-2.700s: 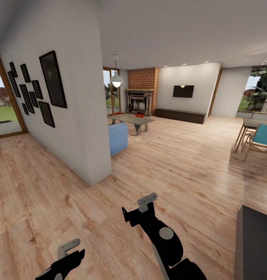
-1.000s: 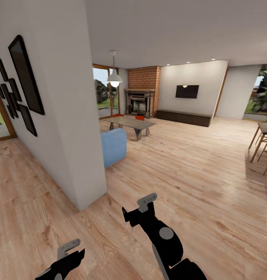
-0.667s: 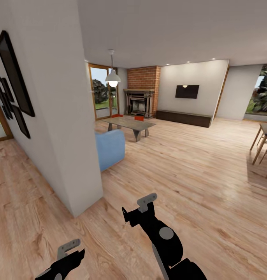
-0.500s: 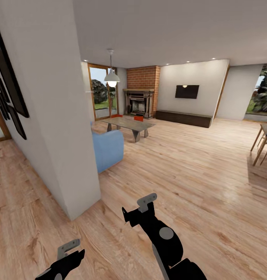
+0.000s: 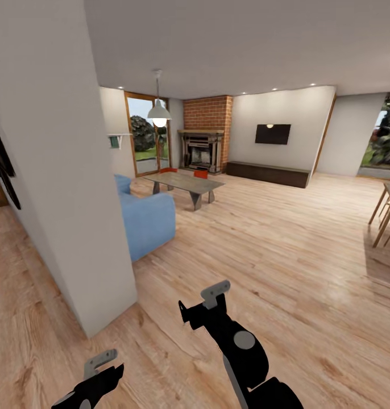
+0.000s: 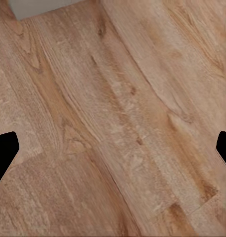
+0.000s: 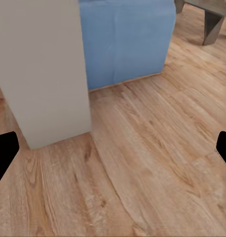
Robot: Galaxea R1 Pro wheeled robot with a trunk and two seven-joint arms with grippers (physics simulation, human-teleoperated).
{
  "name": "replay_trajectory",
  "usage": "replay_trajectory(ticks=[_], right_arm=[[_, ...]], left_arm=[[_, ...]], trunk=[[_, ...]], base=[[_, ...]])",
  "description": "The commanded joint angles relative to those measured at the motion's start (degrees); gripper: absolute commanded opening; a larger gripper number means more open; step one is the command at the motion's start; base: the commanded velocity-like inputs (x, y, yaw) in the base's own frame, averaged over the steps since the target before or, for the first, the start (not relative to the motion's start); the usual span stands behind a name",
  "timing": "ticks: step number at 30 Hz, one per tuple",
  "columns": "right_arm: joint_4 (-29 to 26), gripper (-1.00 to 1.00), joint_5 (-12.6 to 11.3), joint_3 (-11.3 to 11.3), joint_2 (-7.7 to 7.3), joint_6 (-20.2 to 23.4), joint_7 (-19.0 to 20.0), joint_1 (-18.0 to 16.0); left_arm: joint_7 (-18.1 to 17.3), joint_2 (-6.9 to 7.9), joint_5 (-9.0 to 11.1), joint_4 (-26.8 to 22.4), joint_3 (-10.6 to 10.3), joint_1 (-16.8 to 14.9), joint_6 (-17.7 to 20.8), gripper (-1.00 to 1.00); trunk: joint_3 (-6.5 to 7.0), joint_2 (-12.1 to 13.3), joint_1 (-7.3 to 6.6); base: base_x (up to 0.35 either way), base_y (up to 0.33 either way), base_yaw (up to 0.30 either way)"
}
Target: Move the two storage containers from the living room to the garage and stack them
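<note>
The robot stands on the light wood plank floor (image 5: 286,250) beside the end of a white wall (image 5: 64,170), looking into the living room (image 5: 229,170), and the job looks to be at its very beginning. The two storage containers (image 5: 201,174) show as small orange-red shapes at the far side of a low grey table (image 5: 186,183), one near each far corner, in front of the brick fireplace (image 5: 205,142); from here it cannot be told whether they rest on the table or on the floor behind it. They are well apart from the robot, with a blue sofa (image 5: 144,218) between the wall and the table. The left gripper (image 5: 101,363) hangs low over bare planks, and its wrist view shows the two dark finger tips set far apart with nothing between them, so it is released and empty. The right gripper (image 5: 209,301) is held forward and a little higher; its wrist view shows the same wide gap, with the wall end and the sofa ahead, so it too is released and empty. Nothing has been picked up yet. What is left, by this reading, is the whole task: reaching the table, taking both bins, carrying them to the garage, setting one on the concrete and stacking the other on it.
</note>
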Motion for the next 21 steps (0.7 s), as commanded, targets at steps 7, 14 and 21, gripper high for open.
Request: replay_trajectory(ticks=[7, 14, 21], right_arm=[[-0.66, 1.0, -0.19, 0.25, 0.0, 0.09, -0.02, 0.0], [-0.68, 1.0, -0.2, 0.3, 0.0, 0.08, -0.1, 0.0], [-0.64, 1.0, -0.1, 0.17, 0.0, 0.07, 0.02, 0.0]], left_arm=[[0.0, 0.0, 0.0, -0.01, 0.0, 0.0, 0.0, 1.0], [0.0, 0.0, 0.01, 0.0, 0.05, 0.0, 0.0, 1.0], [0.0, 0.0, 0.0, -0.06, 0.0, 0.0, 0.0, 1.0]], trunk=[[0.15, 0.0, 0.0], [0.16, 0.0, 0.0], [0.12, 0.0, 0.0]], base=[[0.335, -0.017, -0.126], [0.337, 0.0, -0.293], [0.337, 0.0, -0.286]])
